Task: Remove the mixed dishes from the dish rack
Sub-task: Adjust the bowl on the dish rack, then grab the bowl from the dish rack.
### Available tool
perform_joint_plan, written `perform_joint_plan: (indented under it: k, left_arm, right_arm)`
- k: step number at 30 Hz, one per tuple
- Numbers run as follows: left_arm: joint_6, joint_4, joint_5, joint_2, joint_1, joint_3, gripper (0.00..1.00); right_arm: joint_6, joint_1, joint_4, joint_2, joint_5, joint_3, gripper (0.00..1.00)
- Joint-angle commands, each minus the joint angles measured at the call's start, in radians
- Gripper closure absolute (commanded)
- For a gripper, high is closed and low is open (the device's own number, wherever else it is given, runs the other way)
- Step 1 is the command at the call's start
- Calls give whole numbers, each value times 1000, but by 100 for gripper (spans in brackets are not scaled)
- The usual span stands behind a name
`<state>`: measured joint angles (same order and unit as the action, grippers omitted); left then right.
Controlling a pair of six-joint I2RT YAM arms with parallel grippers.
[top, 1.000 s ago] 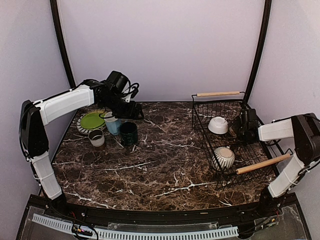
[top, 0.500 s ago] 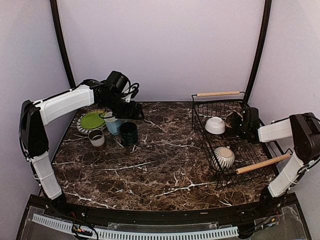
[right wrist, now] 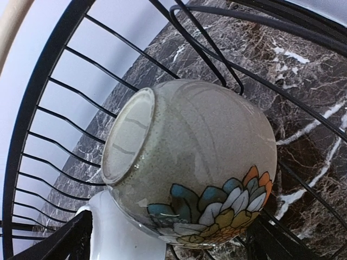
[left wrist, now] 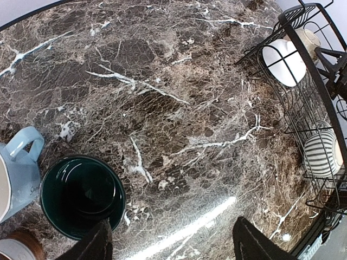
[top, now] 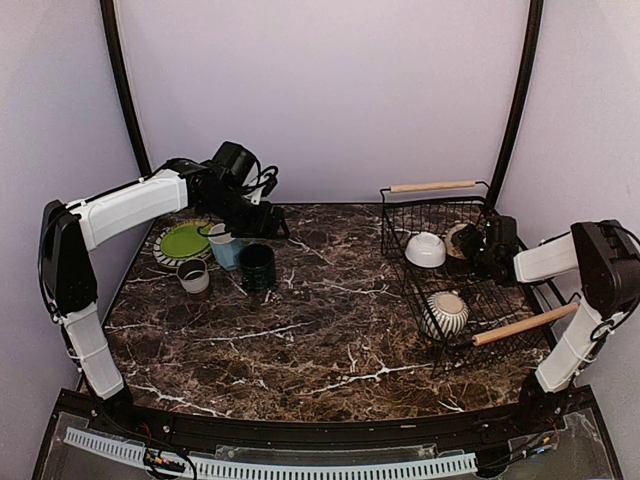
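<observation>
Right pincer (right wrist: 168, 238) advancing on a floral bowl (right wrist: 200, 157) inside the dish rack (top: 432, 186); left pincer (left wrist: 173, 235) idling.

In the last second the right pincer is pushing leftward through the rack at the counter's (top: 320, 330) right side, and the white bowl (top: 426, 249) and the rack itself are shifting slightly left with it. Its jaws are standing wide on either side of the floral bowl, which is lying on its side against the white bowl; no clamp is showing yet. The striped grey bowl (top: 446, 313) is waiting nearer in the rack. The left pincer is hanging wide and empty above the dark green mug (left wrist: 80, 201), among the dishes already sitting at far left. Judgement: three pieces are remaining.
</observation>
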<state>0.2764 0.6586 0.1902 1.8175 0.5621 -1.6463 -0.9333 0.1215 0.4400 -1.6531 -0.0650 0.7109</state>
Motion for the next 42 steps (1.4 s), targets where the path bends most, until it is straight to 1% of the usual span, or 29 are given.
perform_joint_plan:
  k: [1,6,9,15,17,20,24,29,31,32,37,42]
  left_arm:
    - [12,3,16,-52,-8,-2,25]
    - [14,2,21,-55,-13,-1,24]
    - [15,1,23,-55,-13,-1,24]
    - [18,-3,29,-55,-14,2,24]
    - [18,-3,28,-55,-14,2,24]
    - [21,-4,35,-54,-16,3,24]
    - [23,-6,41,-53,-18,4,24]
    - [27,-7,51,-47,-20,5,24]
    - [31,-9,64,-47,-21,5,24]
    - [32,-10,65,-47,-21,6,24]
    - [32,-11,63,-46,-22,8,24]
    - [24,-7,40,-46,-23,7,24]
  right_arm:
    - [-4,3,160,42,55,71,6]
    - [-25,3,171,50,86,88,6]
    - [-55,-5,184,20,107,101,6]
    - [-124,-10,290,-34,153,121,13]
    - [-151,-10,295,-46,155,131,14]
    - [-195,-10,213,-71,131,172,14]
    - [-206,-11,121,-114,117,230,14]
    - [-101,-12,-35,-134,133,319,15]
    - [-83,-17,-61,-133,128,319,16]
    - [-83,-18,-58,-133,126,312,17]
    - [-126,-22,-24,-171,117,315,37]
    - [-145,-22,29,-228,139,347,51]
